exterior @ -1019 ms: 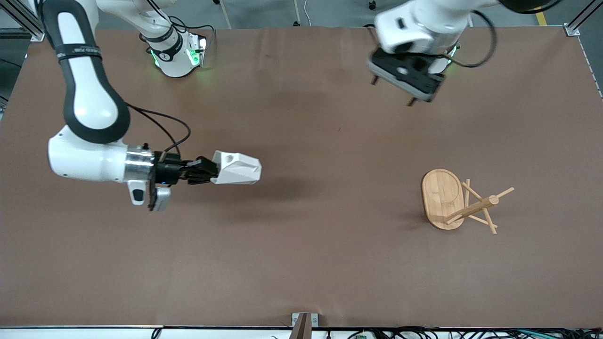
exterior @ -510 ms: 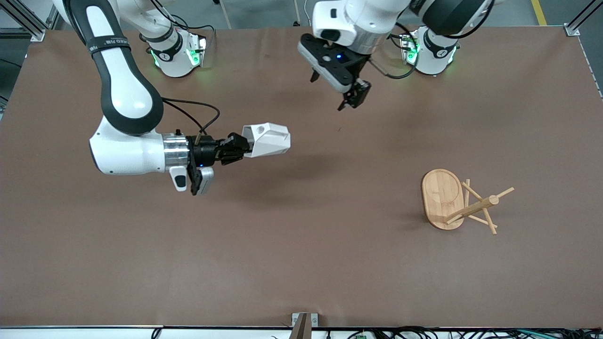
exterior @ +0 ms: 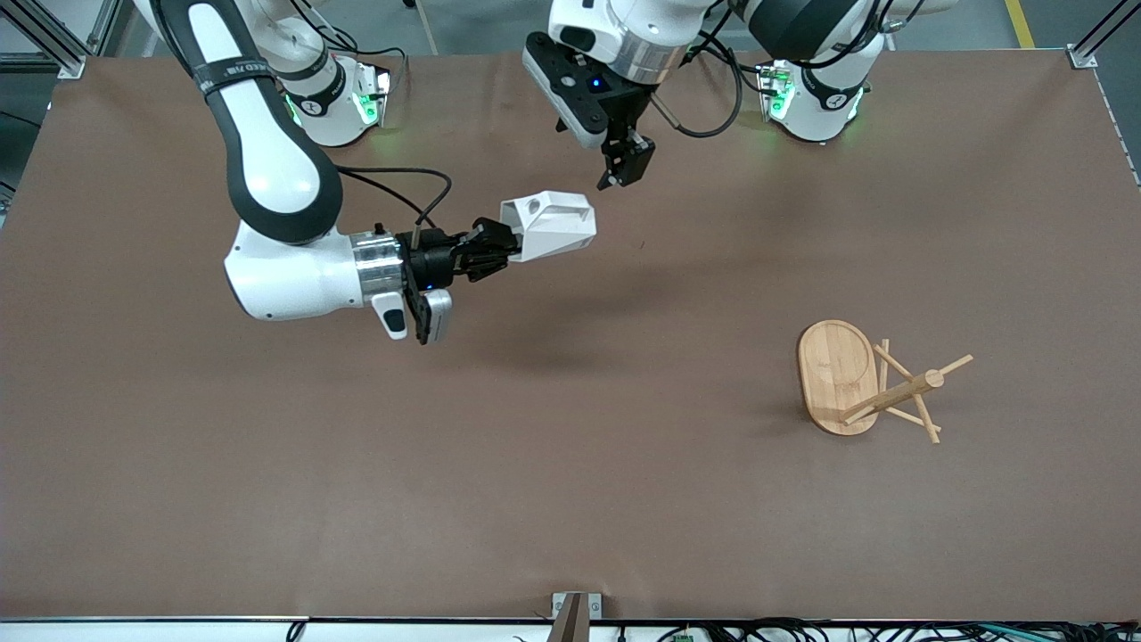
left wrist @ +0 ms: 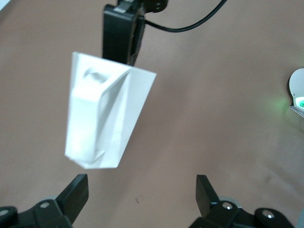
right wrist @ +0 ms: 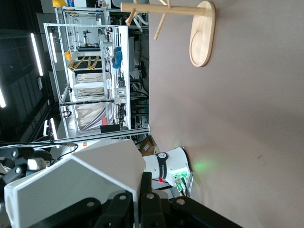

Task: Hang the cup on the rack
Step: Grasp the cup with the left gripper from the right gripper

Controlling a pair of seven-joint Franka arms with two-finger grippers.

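Right pincer (exterior: 499,247) grips cup (exterior: 551,225), just beside open left pincer (exterior: 624,169).

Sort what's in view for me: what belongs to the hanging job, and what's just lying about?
Job:
- cup, held in the air by the right gripper
- rack, standing toward the left arm's end of the table
- left gripper, fingers open, over the table near the cup

Lying about:
- nothing else on the brown table
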